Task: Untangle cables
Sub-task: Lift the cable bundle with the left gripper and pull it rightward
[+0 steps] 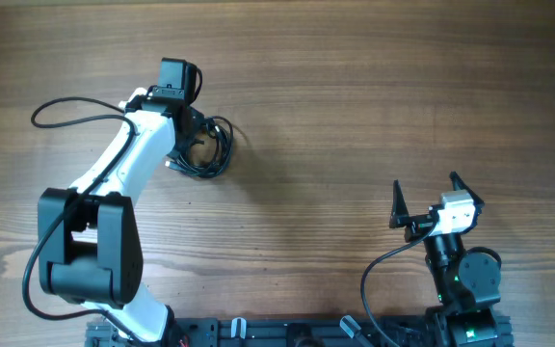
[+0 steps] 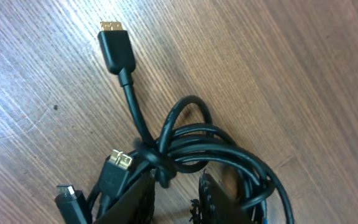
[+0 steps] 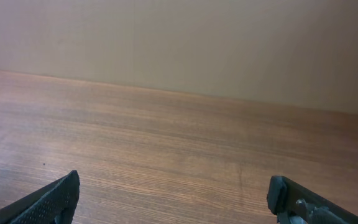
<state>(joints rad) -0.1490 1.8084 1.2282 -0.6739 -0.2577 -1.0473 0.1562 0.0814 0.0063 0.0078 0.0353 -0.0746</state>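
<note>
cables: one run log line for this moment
cables: knotted coil on table | left pincer: at coil, grip unclear | right pincer: open, empty, away from coil

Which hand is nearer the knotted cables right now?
Left. The left hand is down at the cables; the right hand sits open, far off to the robot's right.

My cables [image 2: 210,144] are black all through; one plug [image 2: 115,50] ends in a gold tip. The table [image 2: 291,74] is brown with streaky wood grain. My left arm [image 1: 128,151] is white, my right fingers [image 3: 58,196] black.
</note>
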